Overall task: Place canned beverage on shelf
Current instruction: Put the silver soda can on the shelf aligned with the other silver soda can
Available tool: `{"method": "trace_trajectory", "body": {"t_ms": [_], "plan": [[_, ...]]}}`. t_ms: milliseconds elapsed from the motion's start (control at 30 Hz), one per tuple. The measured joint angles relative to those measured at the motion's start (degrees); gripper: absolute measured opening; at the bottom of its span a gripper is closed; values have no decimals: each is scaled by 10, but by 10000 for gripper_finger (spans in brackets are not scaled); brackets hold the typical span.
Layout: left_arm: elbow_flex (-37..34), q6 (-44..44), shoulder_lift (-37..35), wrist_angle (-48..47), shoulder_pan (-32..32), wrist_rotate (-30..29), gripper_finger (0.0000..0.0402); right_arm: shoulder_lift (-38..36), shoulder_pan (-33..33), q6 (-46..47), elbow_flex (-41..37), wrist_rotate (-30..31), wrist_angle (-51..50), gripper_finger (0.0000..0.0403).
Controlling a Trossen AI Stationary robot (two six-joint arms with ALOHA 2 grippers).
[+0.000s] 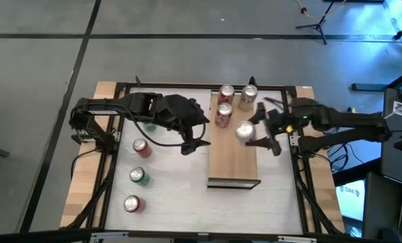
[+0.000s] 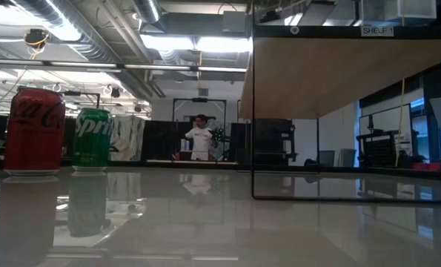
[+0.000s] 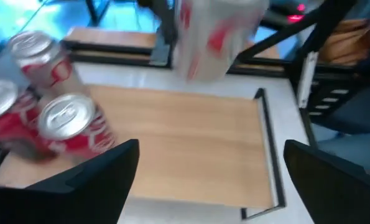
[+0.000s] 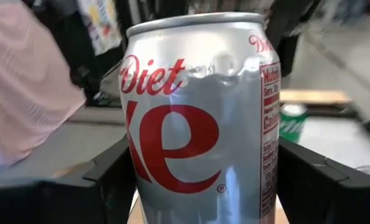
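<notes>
- While the left arm sits over the white table (image 1: 173,196), four loose cans stand in a rough line on the table's left side: green can partly under the arm, then a red can, a green can (image 1: 138,176), another red can (image 1: 132,203) closest to the front edge.
- From table height only a red can (image 2: 33,131) and a green can (image 2: 93,139) show, side by side at far left.
- Left gripper (image 1: 195,144) hovers just beside the shelf's left edge, fingers spread wide, nothing between them; its wrist camera looks across the bare wood through the gap.
- Shelf (image 1: 233,162): long light-wood board with a dark front edge, running front to back in the middle of the table.
- Three cans already stand on the shelf's far end: two red ones (image 1: 224,115) (image 1: 226,93) and a paler one (image 1: 248,96).
- Right gripper (image 1: 255,135) is over the shelf's right side around mid-length, clamped on a silver Diet Coke can (image 4: 200,118), one finger on each side of it. Can upright in the grip; its silver top (image 1: 244,131) shows from above.
- That can's base is clear above the board.
- Person in a white top (image 2: 200,139) stands far back in the room beyond the table.
</notes>
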Motion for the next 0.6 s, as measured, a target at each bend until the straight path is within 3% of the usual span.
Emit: {"method": "trace_trajectory", "body": {"t_ms": [233, 433, 600], "plan": [[-37, 14, 1, -29, 1, -11, 387, -78, 0, -20, -15, 67, -10, 301], [-112, -6, 1, -6, 1, 12, 387, -137, 0, -17, -107, 92, 48, 294], [-189, -8, 1, 86, 1, 22, 387, -163, 0, -18, -198, 133, 134, 301]]}}
